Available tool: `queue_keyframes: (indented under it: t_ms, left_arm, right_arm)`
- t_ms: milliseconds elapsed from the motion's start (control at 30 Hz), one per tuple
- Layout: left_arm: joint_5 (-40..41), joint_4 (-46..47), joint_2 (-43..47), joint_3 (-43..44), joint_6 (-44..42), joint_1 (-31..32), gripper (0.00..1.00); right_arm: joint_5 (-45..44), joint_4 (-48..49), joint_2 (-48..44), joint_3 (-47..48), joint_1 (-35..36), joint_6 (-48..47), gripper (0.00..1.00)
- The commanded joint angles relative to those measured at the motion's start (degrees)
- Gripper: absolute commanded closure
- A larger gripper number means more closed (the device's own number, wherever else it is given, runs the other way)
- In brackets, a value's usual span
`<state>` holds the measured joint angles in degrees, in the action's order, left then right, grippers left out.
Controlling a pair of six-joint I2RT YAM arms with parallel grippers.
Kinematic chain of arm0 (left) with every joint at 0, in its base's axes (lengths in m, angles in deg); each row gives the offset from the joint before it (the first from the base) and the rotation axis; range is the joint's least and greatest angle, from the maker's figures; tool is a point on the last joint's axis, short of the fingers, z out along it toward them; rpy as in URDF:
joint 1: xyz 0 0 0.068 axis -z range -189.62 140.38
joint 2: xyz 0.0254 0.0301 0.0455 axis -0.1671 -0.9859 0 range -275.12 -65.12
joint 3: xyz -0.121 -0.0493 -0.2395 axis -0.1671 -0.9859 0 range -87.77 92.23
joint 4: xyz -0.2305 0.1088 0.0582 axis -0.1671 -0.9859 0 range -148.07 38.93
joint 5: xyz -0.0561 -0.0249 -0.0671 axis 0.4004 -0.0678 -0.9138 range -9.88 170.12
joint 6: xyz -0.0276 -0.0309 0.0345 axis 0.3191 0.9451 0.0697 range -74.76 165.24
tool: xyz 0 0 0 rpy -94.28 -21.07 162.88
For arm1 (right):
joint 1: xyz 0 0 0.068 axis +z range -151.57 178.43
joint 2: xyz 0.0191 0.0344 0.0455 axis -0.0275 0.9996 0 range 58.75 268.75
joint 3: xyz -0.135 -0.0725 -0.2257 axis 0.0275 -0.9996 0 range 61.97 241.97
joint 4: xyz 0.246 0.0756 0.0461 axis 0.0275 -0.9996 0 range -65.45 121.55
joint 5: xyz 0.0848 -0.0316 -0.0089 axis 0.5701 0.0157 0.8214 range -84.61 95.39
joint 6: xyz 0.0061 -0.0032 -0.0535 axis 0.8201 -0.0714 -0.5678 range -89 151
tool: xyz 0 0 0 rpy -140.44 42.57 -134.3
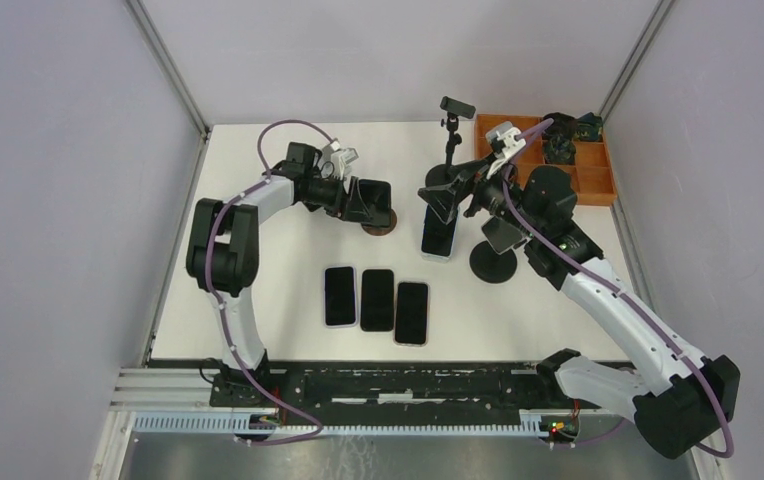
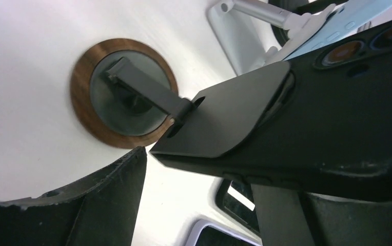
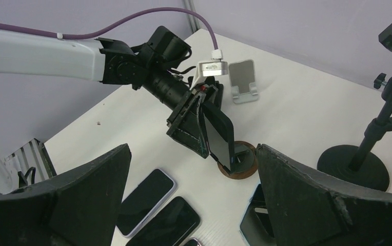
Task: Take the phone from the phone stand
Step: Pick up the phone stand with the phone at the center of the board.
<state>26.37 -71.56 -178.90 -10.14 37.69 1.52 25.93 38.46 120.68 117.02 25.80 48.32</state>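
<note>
"Black phone [image 3: 219, 134], probably stiff and slick, leaning on the stand [image 2: 82, 105] between the left gripper's [image 3: 204, 130] jaws."

"Jaws wide, not pinching yet. I'd squeeze its flat faces, gently."

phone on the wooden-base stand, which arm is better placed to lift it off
Left. Its tool straddles the black phone on the stand, one jaw either side. The right tool hangs open farther right, near a pole stand.
</note>
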Motion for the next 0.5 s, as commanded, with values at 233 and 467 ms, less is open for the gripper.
queue_keyframes:
  t_ms: [233, 467]
  left_arm:
    - [-4.01, 1.74, -1.68, 3.19, -7.64, 2.14, 0.31]
    - [-3.75, 0.67, -3.25, 3.52, -12.21, 2.13, 0.39]
  right_arm:
    - [3.36, 3.19, -1.80, -1.48, 0.17, -1.67, 0.02]
    - [4.37, 3.18, -1.75, -1.37, 0.19, -2.47, 0.02]
